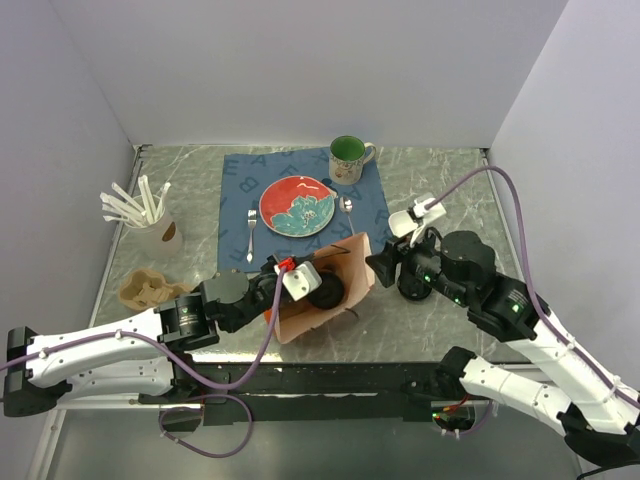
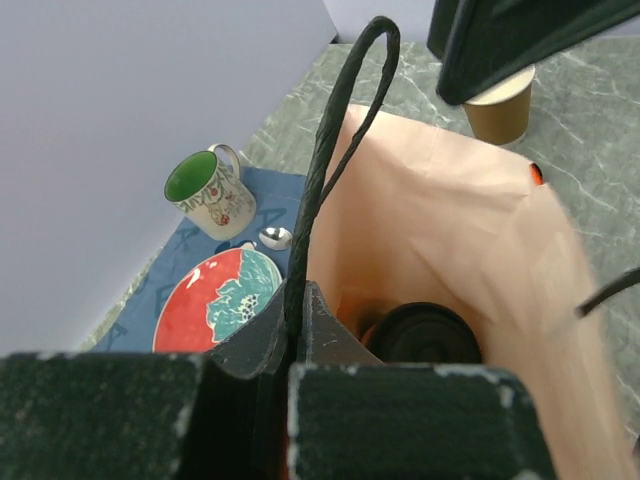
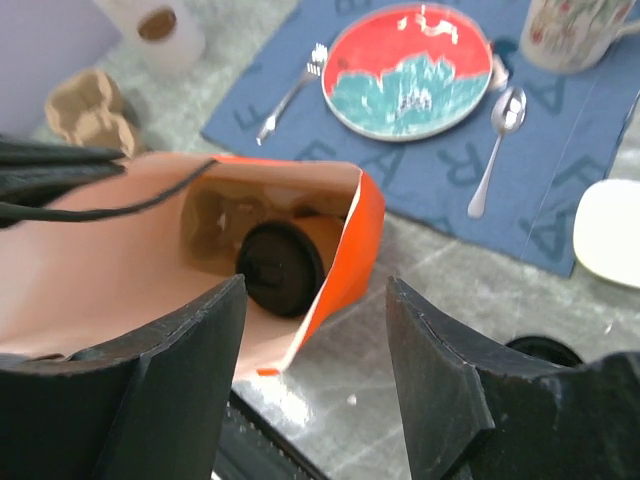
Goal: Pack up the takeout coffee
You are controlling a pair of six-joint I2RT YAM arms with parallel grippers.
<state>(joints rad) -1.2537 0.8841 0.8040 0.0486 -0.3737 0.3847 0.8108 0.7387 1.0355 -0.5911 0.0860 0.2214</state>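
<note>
A grey-green marbled table [image 1: 190,168], evenly lit, stands boxed by plain pale surfaces: back wall [image 1: 320,70] behind it, left wall [image 1: 50,150] and right wall [image 1: 575,140] flanking it.

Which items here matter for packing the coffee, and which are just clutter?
Job: takeout coffee; paper bag holding it.
Clutter: green mug; red plate; fork; spoon; placemat; cup carrier; stirrer cup; tan paper cup.

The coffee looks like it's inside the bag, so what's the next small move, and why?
Probably bring the right claw to the bag's rim and close it there: it is open and empty, the takeout coffee sits inside, and the left claw, shut on the handle, holds the bag.
</note>
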